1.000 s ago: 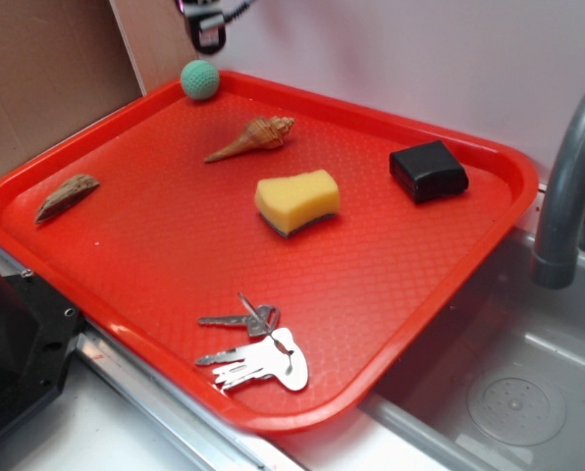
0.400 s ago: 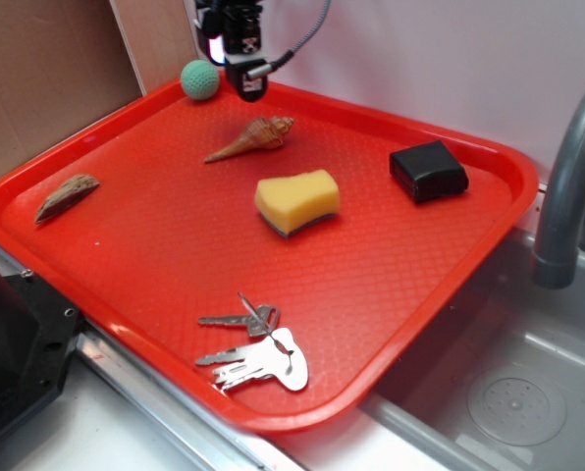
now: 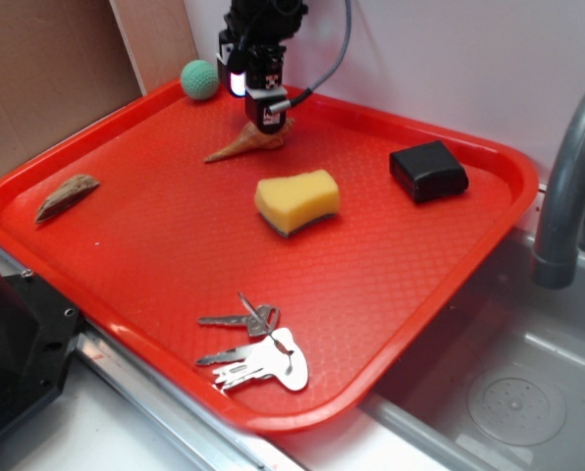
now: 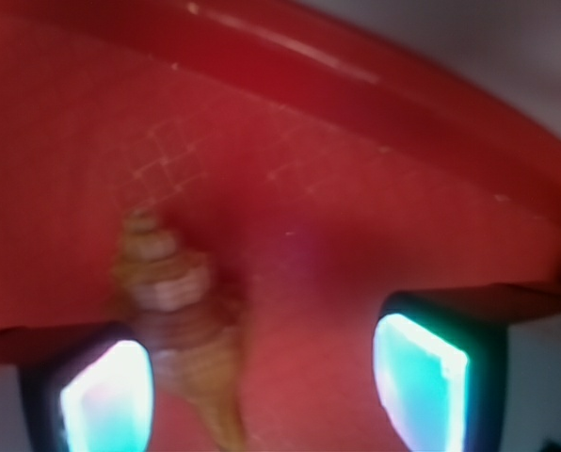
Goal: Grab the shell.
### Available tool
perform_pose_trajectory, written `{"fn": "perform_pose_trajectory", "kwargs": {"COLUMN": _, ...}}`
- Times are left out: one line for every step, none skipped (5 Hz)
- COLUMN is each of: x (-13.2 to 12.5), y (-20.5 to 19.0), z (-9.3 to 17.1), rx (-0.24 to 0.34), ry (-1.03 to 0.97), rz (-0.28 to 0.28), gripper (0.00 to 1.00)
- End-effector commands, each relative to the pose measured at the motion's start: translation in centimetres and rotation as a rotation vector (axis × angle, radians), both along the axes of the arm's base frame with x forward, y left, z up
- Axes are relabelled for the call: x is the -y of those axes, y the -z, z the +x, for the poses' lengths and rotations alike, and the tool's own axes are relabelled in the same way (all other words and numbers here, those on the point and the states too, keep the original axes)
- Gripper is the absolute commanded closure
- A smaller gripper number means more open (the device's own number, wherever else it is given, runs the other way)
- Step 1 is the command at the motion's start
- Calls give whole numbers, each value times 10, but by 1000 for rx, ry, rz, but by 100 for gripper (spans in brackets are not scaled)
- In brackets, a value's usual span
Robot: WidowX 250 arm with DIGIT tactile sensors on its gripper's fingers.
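The shell (image 3: 243,144) lies on the far part of the red tray (image 3: 489,255), between the green ball (image 3: 199,79) at the back corner and the yellow sponge (image 3: 296,201) nearer the middle. Its thick ridged head points to the right and back, and its long thin tail runs out to the left and a little toward the front, so the long axis goes across the tray at a slant. My gripper (image 3: 269,116) hangs directly over the head end and hides that part in the outside view. In the wrist view the shell (image 4: 182,330) does not sit in the middle between my two fingers (image 4: 106,400): it is close to the left one, and the right one is well apart from it, with bare tray between. My fingers are spread wide and hold nothing. I cannot tell if a fingertip already touches the shell or the tray. I judge that the next move needs a small shift sideways toward the shell, so the thick head comes between the fingers, and then a descent and a squeeze across the short width, not along the tail. If I close as I am now, the near finger may push the shell away. The black block (image 3: 428,170), the keys (image 3: 255,350) and the brown sliver (image 3: 66,196) are far from this work.
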State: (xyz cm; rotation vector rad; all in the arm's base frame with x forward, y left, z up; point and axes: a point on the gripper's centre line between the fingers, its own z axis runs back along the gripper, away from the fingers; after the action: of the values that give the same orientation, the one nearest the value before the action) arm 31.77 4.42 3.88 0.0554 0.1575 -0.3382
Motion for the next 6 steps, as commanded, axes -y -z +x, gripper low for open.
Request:
{"fn": "perform_pose_trajectory", "kwargs": {"x": 36, "y": -17, "z": -1, "rx": 38, "ry": 14, "rz": -48, "gripper": 0}}
{"fn": "perform_pose_trajectory", "kwargs": {"x": 22, "y": -3, "z": -3, "rx": 2, "ry": -14, "rz": -10, "gripper": 0}}
{"fn": "perform_pose_trajectory", "kwargs": {"x": 4, "y": 14, "z": -5, "rx": -42, "ry": -54, "rz": 25, "gripper": 0}}
{"fn": "perform_pose_trajectory", "kwargs": {"x": -3, "y": 14, "z": -4, "rx": -35, "ry": -57, "rz": 43, "gripper": 100}}
{"fn": "perform_pose_trajectory", "kwargs": {"x": -2, "y": 9, "z": -6, "rx": -27, "ry": -62, "rz": 41, "gripper": 100}}
{"fn": "perform_pose_trajectory", "kwargs": {"x": -2, "y": -1, "z": -7, "rx": -18, "ry": -52, "rz": 44, "gripper": 100}}
